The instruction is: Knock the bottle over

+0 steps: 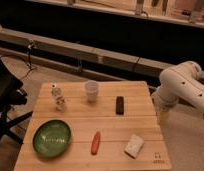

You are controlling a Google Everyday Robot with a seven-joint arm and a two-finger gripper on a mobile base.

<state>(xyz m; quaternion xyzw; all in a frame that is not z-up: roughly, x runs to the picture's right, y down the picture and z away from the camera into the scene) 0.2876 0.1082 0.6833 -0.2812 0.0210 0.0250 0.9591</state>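
Bottle (pixel 58 98) upright, long axis vertical, cap up; tool (pixel 162 116) well apart, beside table (pixel 142 122) (opening unclear)

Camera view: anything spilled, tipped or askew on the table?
Nothing stands out. The bottle and cup stand upright, the plate lies flat, nothing spilled. The pincer hangs beside the right edge of the table, away from the bottle.

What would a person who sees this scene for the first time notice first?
The white robot arm at the picture's right stands out, with its gripper hanging well above table height beside the right edge of the wooden table. On it, the green plate at the front left and the red object at the front middle catch the eye. The small pale bottle stands upright at the back left, apart from the white cup.
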